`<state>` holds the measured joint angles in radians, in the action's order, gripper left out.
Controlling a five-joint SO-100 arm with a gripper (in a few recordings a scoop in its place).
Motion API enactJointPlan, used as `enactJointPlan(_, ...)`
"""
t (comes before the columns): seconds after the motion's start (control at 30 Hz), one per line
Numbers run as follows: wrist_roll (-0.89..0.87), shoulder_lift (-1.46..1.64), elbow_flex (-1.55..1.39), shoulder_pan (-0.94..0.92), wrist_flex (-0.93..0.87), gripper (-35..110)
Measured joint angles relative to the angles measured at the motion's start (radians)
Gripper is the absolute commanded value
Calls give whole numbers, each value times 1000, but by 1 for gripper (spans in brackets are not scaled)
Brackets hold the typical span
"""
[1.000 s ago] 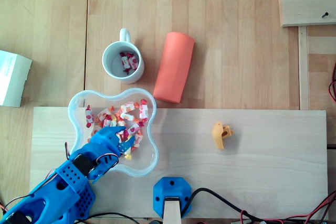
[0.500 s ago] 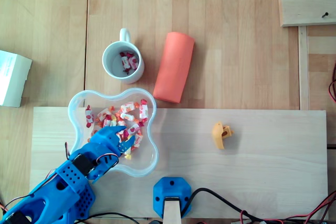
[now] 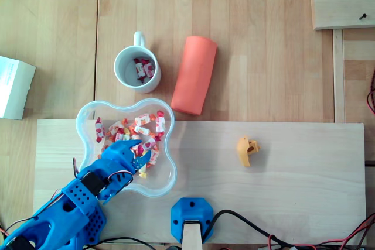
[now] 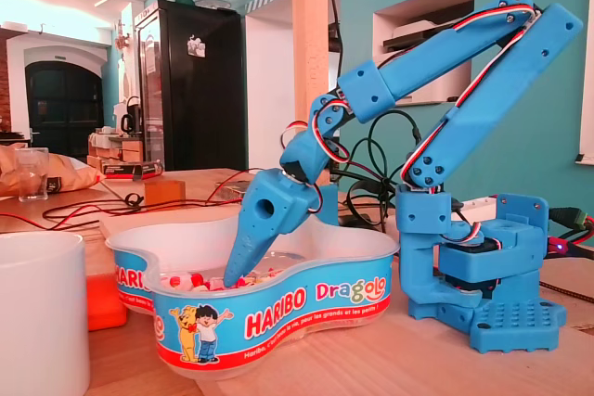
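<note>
My blue gripper reaches down into the clear, wavy-edged Haribo tub, its tips among the red, white and orange wrapped candies. In the fixed view the gripper points steeply down with its tips among the candies inside the tub. The fingertips are a little apart, but any hold on a candy is unclear. Just beyond the tub, a white mug has a few of the same candies in it.
An orange cylinder lies beside the mug. A small yellow plastic part rests on the light board to the right. A white box sits at the left edge. The arm's blue base stands at the front.
Nothing has moved. The arm stays in the tub, and the fingers have not shifted among the candies.
</note>
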<state>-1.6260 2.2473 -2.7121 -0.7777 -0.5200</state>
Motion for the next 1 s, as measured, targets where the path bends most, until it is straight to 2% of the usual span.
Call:
enactJointPlan(0.73,0,0,0,0,0,15)
enactJointPlan(1.0,0,-34,2,0,83,15)
